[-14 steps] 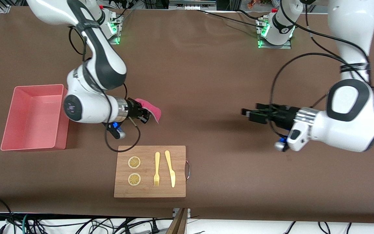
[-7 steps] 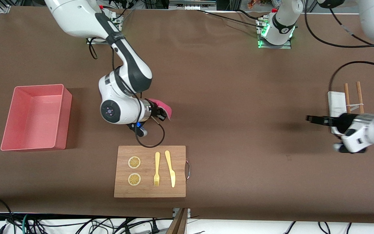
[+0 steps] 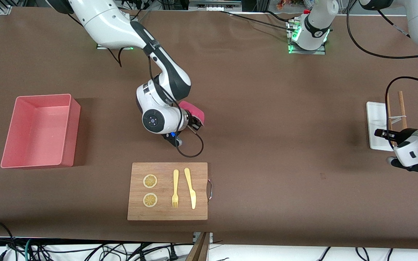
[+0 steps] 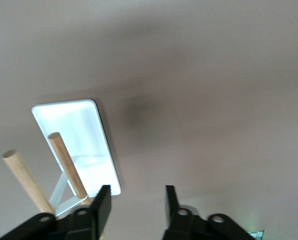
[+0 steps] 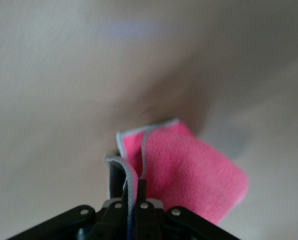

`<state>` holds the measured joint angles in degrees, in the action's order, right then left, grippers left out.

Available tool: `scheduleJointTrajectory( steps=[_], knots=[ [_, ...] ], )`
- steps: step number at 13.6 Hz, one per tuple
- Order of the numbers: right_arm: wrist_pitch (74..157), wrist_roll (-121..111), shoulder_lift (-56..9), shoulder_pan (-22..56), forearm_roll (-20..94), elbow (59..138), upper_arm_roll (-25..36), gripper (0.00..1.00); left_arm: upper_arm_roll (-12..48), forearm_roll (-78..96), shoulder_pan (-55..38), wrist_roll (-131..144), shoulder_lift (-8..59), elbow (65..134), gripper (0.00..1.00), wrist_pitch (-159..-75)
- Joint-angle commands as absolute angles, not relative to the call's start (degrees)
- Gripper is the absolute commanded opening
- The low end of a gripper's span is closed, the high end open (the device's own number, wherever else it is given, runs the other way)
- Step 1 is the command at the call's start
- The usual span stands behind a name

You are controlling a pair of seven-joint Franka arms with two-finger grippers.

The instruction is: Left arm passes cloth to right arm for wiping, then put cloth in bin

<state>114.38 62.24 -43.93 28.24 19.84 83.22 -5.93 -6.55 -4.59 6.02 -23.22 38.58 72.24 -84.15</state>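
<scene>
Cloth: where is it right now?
The cloth is clamped in the right gripper, over bare table between the bin and the white tray, above the wooden board's farther edge.

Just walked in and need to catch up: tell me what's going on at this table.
The right tool is shut on the pink cloth and holds it above the bare brown table, between the pink bin and the table's middle. The left tool hangs over the white tray at its own end, fingers apart with nothing between them. The bin has nothing in it.
</scene>
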Motion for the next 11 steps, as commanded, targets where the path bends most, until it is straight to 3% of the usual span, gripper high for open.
scheduleJointTrajectory(
  steps=[1, 3, 11],
  knots=[
    [113.9, 54.0, -45.5, 25.1, 18.5, 83.2, -3.9, 0.00, -6.2, -5.0, 8.5, -24.9, 39.8, 77.5, 0.00, -89.0],
    [113.8, 48.5, -45.6, 23.0, 18.3, 83.3, -2.3, 0.00, -6.2, -4.9, 9.1, -24.9, 40.9, 80.6, 0.00, -93.1],
    [102.2, 27.3, -43.3, 12.3, 11.4, 82.6, 1.5, 0.00, -6.3, -6.9, 8.2, -24.8, 47.4, 80.8, 0.00, -101.7]
  ],
)
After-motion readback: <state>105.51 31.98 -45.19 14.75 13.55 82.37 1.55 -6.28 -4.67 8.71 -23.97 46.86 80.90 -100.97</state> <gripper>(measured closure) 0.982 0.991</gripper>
